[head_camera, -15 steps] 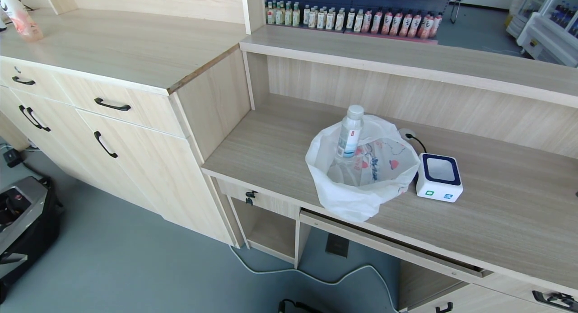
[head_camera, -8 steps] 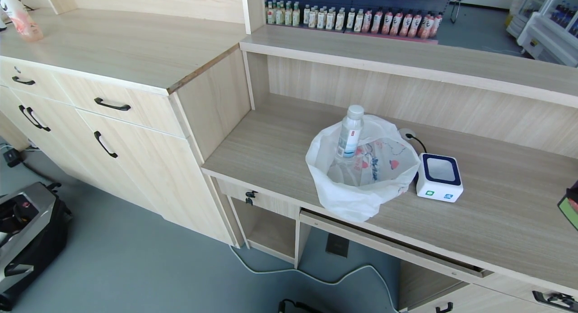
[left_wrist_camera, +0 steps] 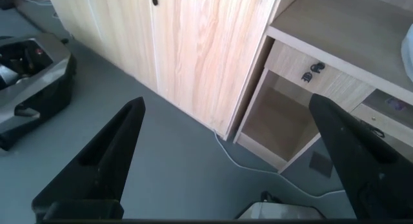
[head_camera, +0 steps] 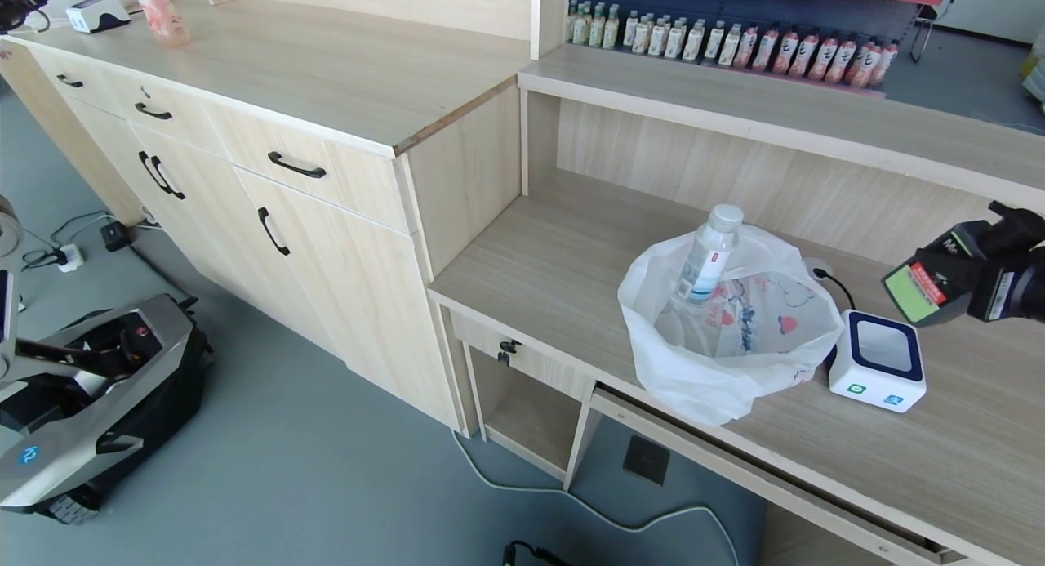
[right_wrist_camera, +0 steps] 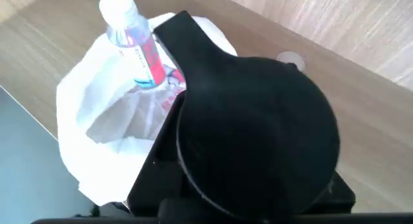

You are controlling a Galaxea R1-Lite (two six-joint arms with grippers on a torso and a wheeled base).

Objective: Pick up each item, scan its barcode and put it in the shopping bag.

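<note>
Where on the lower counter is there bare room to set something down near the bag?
Bare lower counter lies between the cabinet side wall and the shopping bag, and right of the scanner. Crowded: bag beside scanner, right gripper with its dark package hanging by them.

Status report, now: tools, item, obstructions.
Left tool open, over the floor. Right tool shut on item, near scanner. Bottle in bag. Nothing between item and scanner.
</note>
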